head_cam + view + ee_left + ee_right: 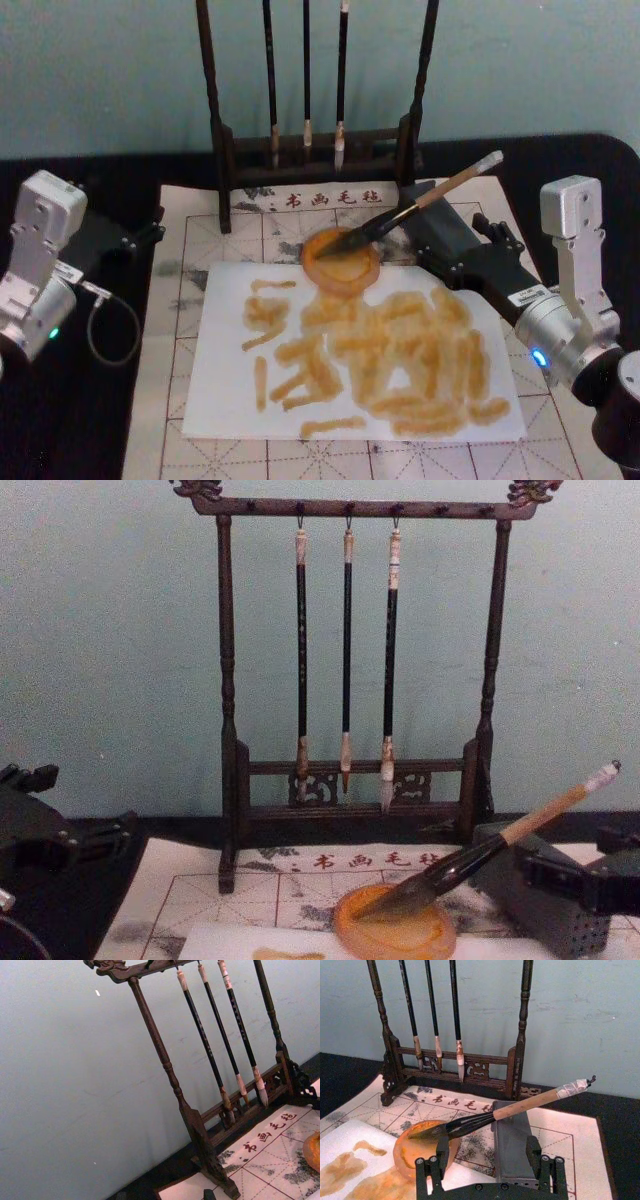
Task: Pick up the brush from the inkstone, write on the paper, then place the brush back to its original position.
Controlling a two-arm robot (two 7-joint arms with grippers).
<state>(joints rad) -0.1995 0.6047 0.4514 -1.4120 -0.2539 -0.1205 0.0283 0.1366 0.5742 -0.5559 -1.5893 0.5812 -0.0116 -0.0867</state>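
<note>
The brush [432, 197] lies slanted, its dark bristles in the round amber inkstone [340, 268] and its tan handle propped on a grey block [512, 1142]. The white-wrapped end [572, 1088] points up and away. My right gripper [450, 236] is open just behind the brush with nothing in it; its two fingers [440, 1152] stand either side of the block, short of the handle. The white paper [225, 400] in front of the inkstone carries many orange-brown strokes. My left gripper [148, 226] rests open at the table's left, off the paper.
A dark wooden rack [225, 150] with three thin hanging brushes [346, 650] stands at the back, close behind the inkstone. A gridded felt mat [175, 300] lies under the paper. A teal wall is behind, and a grey cable loop [110, 330] lies at the left.
</note>
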